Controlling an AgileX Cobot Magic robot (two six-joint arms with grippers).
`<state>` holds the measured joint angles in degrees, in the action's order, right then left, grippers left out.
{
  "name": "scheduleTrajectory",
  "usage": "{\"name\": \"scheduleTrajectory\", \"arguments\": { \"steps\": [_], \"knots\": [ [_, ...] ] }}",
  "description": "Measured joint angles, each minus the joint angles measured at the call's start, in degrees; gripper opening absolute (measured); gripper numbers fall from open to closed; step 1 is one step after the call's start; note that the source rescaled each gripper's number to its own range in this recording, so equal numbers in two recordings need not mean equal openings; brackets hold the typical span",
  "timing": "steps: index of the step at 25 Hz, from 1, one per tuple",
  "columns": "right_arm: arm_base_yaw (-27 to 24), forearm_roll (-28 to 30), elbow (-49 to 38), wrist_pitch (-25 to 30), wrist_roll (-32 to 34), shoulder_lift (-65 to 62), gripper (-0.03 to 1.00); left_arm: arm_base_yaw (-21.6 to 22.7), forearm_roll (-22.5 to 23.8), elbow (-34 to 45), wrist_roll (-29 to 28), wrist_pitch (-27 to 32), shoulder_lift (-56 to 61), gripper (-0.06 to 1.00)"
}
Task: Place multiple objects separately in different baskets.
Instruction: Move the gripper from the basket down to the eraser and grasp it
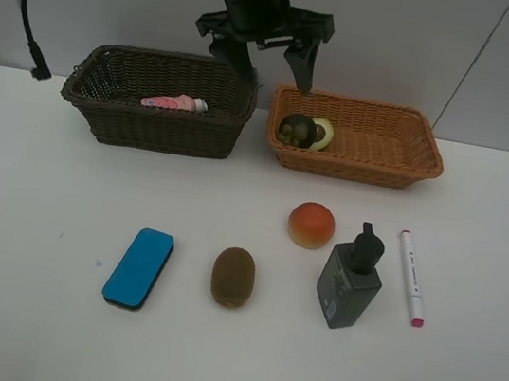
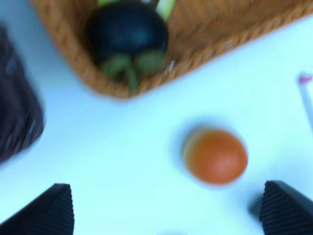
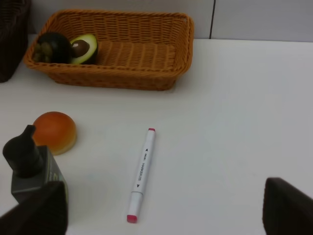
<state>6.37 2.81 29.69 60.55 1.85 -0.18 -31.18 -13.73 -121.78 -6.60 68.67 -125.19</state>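
Peach (image 1: 311,225): round, no long axis; located toward the front edge of the table (image 1: 40,216) from the left pincer (image 1: 275,77), which is held apart, empty.

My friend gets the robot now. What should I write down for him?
Left gripper open and empty, raised near the tan basket.
Right gripper open and empty, over the table.
Done: pink bottle in the dark basket; mangosteen and avocado half in the tan basket.
Left on the table: peach, kiwi, blue eraser, pump bottle, marker.
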Motion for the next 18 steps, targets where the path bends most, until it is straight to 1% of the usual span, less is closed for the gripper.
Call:
{"name": "scheduleTrajectory", "arguments": {
  "steps": [5, 9, 12, 16, 18],
  "knots": [
    [0.0, 0.0, 0.0, 0.0, 0.0, 0.0, 1.0, 0.0, 1.29, 20.79, -3.93, -0.11, 14.94, 0.93],
    [0.0, 0.0, 0.0, 0.0, 0.0, 0.0, 1.0, 0.0, 4.57, 35.68, -8.41, -0.11, 26.12, 0.93],
    [0.0, 0.0, 0.0, 0.0, 0.0, 0.0, 1.0, 0.0, 6.59, 44.54, -10.19, -0.04, 31.91, 0.93],
    [0.0, 0.0, 0.0, 0.0, 0.0, 0.0, 1.0, 0.0, 6.28, 53.5, -11.0, -0.04, 34.18, 0.93],
    [0.0, 0.0, 0.0, 0.0, 0.0, 0.0, 1.0, 0.0, 5.85, 57.48, -11.1, -1.64, 34.18, 0.93]
  ]
}}
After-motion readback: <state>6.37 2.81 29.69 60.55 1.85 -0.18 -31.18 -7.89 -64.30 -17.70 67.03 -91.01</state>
